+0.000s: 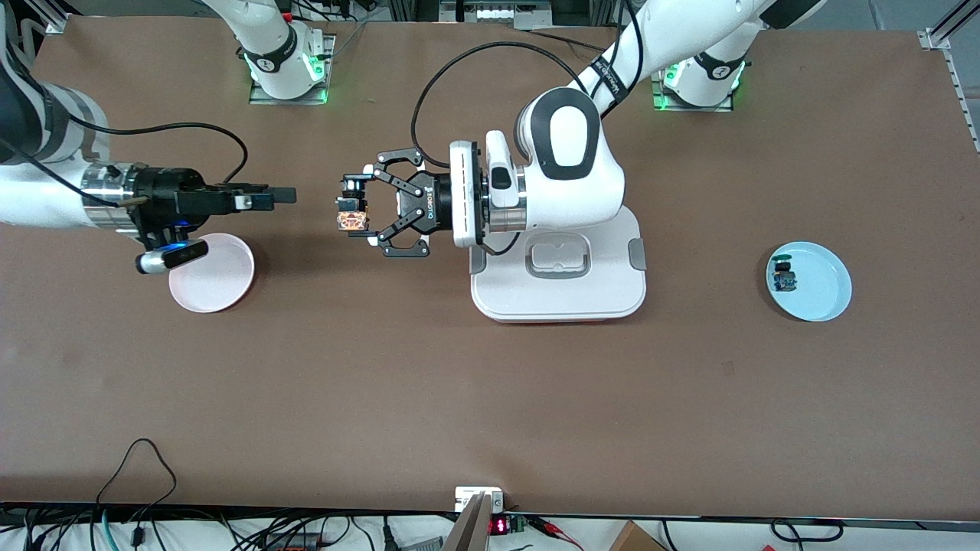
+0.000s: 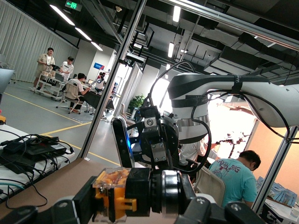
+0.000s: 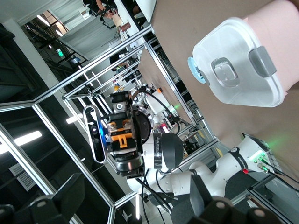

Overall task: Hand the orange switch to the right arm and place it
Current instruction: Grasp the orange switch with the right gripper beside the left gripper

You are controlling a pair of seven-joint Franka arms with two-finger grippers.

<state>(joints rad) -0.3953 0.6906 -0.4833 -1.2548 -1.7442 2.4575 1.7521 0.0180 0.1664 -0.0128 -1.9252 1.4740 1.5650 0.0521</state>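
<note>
Over the brown table point(image 1: 490, 398), left gripper point(image 1: 354, 212) clamps the orange switch point(image 1: 351, 221); right gripper point(image 1: 285, 196) faces it, fingers apart.

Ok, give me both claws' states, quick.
Left claw: shut on the orange switch, over the table.
Right claw: open, empty, above the pink plate.

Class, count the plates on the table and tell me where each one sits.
2. A pink plate lies toward the right arm's end of the table, partly under that arm's hand. A light blue plate, with a small switch on it, lies toward the left arm's end.
</note>
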